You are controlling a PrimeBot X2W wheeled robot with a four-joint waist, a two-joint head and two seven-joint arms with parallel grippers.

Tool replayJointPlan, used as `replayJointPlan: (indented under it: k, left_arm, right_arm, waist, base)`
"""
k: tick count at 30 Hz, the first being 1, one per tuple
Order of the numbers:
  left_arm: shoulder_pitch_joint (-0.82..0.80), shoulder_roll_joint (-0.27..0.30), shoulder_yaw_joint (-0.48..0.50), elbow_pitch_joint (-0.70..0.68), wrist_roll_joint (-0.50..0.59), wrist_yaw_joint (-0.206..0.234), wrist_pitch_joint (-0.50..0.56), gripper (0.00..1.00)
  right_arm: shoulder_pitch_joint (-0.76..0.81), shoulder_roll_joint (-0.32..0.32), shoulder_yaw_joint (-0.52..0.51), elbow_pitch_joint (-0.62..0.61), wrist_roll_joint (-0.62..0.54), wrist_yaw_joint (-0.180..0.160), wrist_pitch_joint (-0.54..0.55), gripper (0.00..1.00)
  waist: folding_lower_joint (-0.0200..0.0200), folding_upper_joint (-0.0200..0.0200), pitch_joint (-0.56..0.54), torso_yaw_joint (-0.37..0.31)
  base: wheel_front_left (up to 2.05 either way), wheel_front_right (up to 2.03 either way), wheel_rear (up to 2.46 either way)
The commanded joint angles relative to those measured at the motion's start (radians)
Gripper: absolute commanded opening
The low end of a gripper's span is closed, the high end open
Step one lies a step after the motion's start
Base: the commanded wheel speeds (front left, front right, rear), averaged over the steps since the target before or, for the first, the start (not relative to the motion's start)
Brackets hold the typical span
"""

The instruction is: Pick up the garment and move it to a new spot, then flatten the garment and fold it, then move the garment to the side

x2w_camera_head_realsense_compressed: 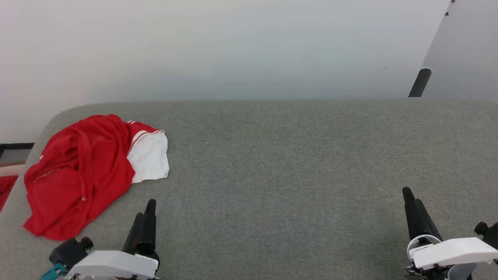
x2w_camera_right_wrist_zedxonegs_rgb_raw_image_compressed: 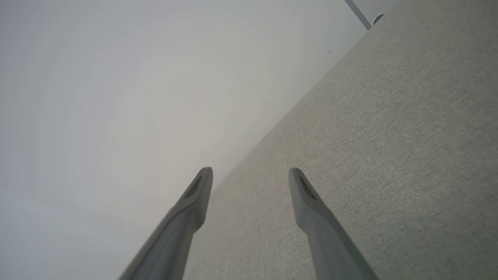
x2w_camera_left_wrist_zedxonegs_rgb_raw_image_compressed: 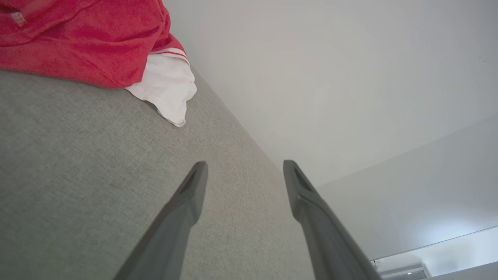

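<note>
The garment (x2w_camera_head_realsense_compressed: 81, 171) lies crumpled at the far left of the grey table (x2w_camera_head_realsense_compressed: 280, 163), red with one white sleeve spread to its right. The left wrist view has the garment (x2w_camera_left_wrist_zedxonegs_rgb_raw_image_compressed: 97, 42) at its top left, the white sleeve hanging toward the table edge. My left gripper (x2w_camera_head_realsense_compressed: 149, 204) hovers near the front edge, just right of the garment's lower hem and apart from it; its jaws are open and empty (x2w_camera_left_wrist_zedxonegs_rgb_raw_image_compressed: 245, 165). At the lower right, far from the garment, my right gripper (x2w_camera_head_realsense_compressed: 406, 191) is open too, with nothing between its fingers (x2w_camera_right_wrist_zedxonegs_rgb_raw_image_compressed: 251, 171).
A pale wall runs behind the table. A dark post (x2w_camera_head_realsense_compressed: 419, 82) rises at the far right behind the table's back edge. More red cloth (x2w_camera_head_realsense_compressed: 6, 190) shows beyond the table's left edge. Bare grey felt stretches from the garment to the right edge.
</note>
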Motion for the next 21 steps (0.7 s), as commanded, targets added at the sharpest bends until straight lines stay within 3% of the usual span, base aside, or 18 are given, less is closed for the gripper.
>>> replayJointPlan:
  k: [1, 4, 5, 8, 21]
  left_arm:
    - [-0.014, 0.007, 0.004, -0.017, 0.047, 0.004, -0.010, 1.00]
    - [-0.012, 0.006, 0.012, -0.028, 0.135, 0.009, -0.020, 1.00]
    - [-0.004, 0.000, 0.025, -0.041, 0.298, 0.007, -0.036, 1.00]
    - [-0.004, 0.000, 0.025, -0.041, 0.298, 0.007, -0.036, 1.00]
    - [0.001, -0.002, 0.053, -0.070, 0.608, -0.021, -0.073, 1.00]
  right_arm:
    - [-0.017, 0.000, -0.001, -0.017, -0.047, 0.000, -0.005, 1.00]
    - [-0.017, 0.002, -0.002, -0.025, -0.126, 0.000, -0.008, 1.00]
    - [-0.017, 0.004, -0.001, -0.039, -0.273, 0.001, -0.013, 1.00]
    - [-0.017, 0.004, -0.001, -0.039, -0.273, 0.001, -0.013, 1.00]
    - [-0.021, 0.010, -0.013, -0.060, -0.533, 0.001, -0.037, 1.00]
  waist:
    - [0.0000, 0.0000, 0.000, 0.000]
    - [0.0000, 0.0000, 0.000, 0.001]
    - [0.0000, 0.0000, 0.000, 0.001]
    - [0.0000, 0.0000, 0.000, 0.001]
    - [0.0000, 0.0000, -0.003, 0.001]
  base:
    - [0.00, 0.00, 0.00]
    - [0.00, 0.00, 0.00]
    - [0.00, 0.00, 0.00]
    - [0.00, 0.00, 0.00]
    - [0.00, 0.00, 0.00]
